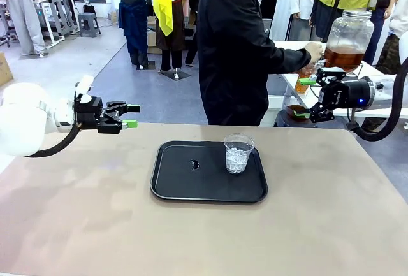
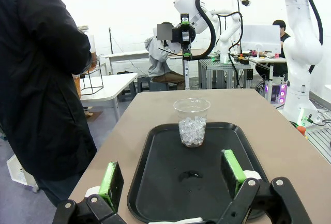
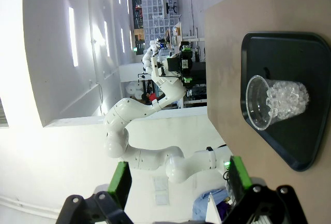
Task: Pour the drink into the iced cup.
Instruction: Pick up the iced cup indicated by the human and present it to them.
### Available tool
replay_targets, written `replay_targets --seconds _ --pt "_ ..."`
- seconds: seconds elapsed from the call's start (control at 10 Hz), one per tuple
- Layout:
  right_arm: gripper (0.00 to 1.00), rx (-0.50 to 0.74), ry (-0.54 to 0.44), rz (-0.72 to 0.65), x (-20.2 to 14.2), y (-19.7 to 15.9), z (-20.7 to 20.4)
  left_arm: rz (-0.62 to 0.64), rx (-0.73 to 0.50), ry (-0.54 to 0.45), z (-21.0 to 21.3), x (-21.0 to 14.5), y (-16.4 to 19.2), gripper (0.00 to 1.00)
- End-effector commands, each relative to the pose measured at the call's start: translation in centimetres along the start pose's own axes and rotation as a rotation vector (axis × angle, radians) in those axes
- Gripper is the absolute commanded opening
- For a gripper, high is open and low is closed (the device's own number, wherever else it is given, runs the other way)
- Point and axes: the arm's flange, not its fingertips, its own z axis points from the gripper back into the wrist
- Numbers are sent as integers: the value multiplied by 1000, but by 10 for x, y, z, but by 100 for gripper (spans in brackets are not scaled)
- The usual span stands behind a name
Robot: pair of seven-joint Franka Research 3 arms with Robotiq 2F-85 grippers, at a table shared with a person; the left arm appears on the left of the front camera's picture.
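Note:
A clear plastic cup of ice [image 1: 239,153] stands upright on the right part of a black tray [image 1: 172,187] in the middle of the table. The amber drink [image 1: 343,57] fills the lower part of a big glass dispenser jar [image 1: 349,30] on a white side table at the far right. A person in black holds a small cup [image 1: 304,79] of amber liquid by the jar's spigot. My left gripper [image 1: 131,116] hovers open, left of the tray. My right gripper [image 1: 303,97] is open off the table's far right edge, near the person's cup. The iced cup [image 2: 192,122] [image 3: 276,102] lies between the grippers [image 2: 171,176] [image 3: 181,180].
A small dark wet spot [image 1: 195,164] marks the tray left of the cup. The person [image 1: 236,46] stands at the table's far edge, turned toward the side table [image 1: 382,72]. A wire stand [image 1: 357,72] carries the jar. Bare tan tabletop [image 1: 95,212] surrounds the tray.

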Motion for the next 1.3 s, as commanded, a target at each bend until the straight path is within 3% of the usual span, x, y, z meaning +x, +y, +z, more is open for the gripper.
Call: replay_targets --seconds 0.0,1.2 --pt "100 0 -3 2 -1 1 0 5 0 -3 -1 2 2 100" --pt "100 0 -3 2 -1 1 0 5 0 -3 -1 2 2 100"
